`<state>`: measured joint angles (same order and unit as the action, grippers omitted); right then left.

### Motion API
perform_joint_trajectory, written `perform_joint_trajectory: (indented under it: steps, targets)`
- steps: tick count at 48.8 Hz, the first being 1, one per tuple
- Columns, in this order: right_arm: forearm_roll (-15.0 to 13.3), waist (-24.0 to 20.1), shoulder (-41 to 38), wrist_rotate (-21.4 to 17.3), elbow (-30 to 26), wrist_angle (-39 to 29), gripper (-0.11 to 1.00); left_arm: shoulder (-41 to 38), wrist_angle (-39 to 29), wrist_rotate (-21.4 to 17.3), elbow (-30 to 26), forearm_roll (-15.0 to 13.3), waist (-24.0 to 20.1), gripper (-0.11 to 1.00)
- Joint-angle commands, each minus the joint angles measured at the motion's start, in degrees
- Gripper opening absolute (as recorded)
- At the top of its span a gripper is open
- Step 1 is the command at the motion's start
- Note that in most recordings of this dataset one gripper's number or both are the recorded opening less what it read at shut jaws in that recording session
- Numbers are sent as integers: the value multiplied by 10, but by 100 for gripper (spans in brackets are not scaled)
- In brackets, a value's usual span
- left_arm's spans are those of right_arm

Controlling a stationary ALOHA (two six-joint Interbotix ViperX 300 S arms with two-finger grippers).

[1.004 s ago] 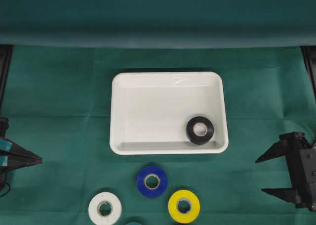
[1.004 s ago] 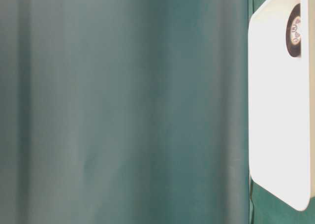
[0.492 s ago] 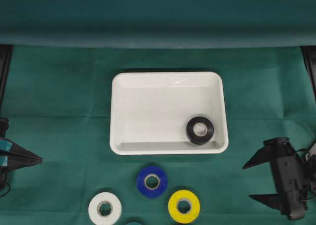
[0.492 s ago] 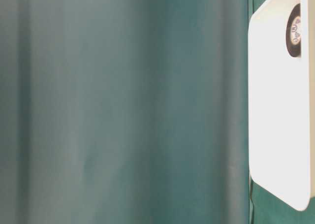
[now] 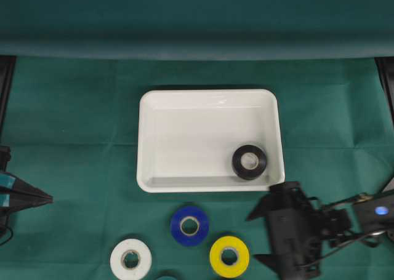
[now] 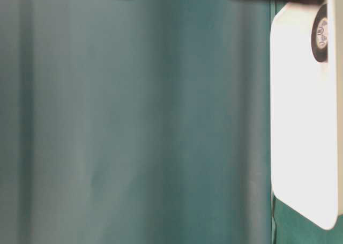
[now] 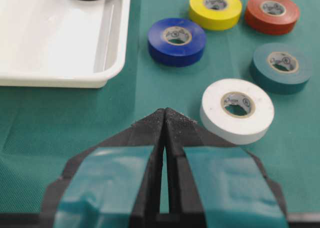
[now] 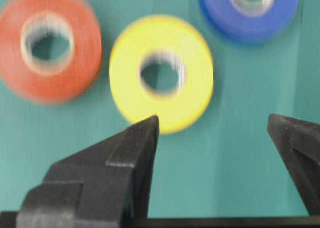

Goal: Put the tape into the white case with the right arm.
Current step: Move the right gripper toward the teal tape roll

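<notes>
The white case (image 5: 209,94) lies mid-table with a black tape roll (image 5: 249,162) in its front right corner. In front of it on the green cloth lie a blue roll (image 5: 189,226), a yellow roll (image 5: 229,255) and a white roll (image 5: 131,259). My right gripper (image 5: 253,238) is open and empty, just right of the yellow roll, fingers pointing left. In the right wrist view the yellow roll (image 8: 197,75) lies just ahead of the open right gripper (image 8: 214,120). My left gripper (image 7: 165,111) is shut and empty at the left edge.
A red roll (image 7: 272,12) and a teal roll (image 7: 281,67) lie nearer the front edge than the white roll (image 7: 237,110). The red roll (image 8: 82,57) is beside the yellow one. A raised green backdrop runs along the far side of the table.
The right arm has swung in from the right edge toward the yellow roll, its gripper staying open. The left arm and all the rolls have not moved.
</notes>
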<state>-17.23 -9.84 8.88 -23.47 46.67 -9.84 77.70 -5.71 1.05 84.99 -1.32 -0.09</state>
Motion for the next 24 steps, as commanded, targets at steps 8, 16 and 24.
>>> perform_joint_trajectory:
  steps: [8, 16, 24]
  targets:
    - [-1, -4, -91, 1, -126, -6, 61, -4, 4, 0, -6, -1, -1, 0]
    - [-1, -7, -142, 1, -195, -25, 61, -4, 4, 0, -6, 0, -1, 0]
    - [0, -14, -191, 1, -260, -61, 61, -4, 4, 0, -6, 0, -1, 0]
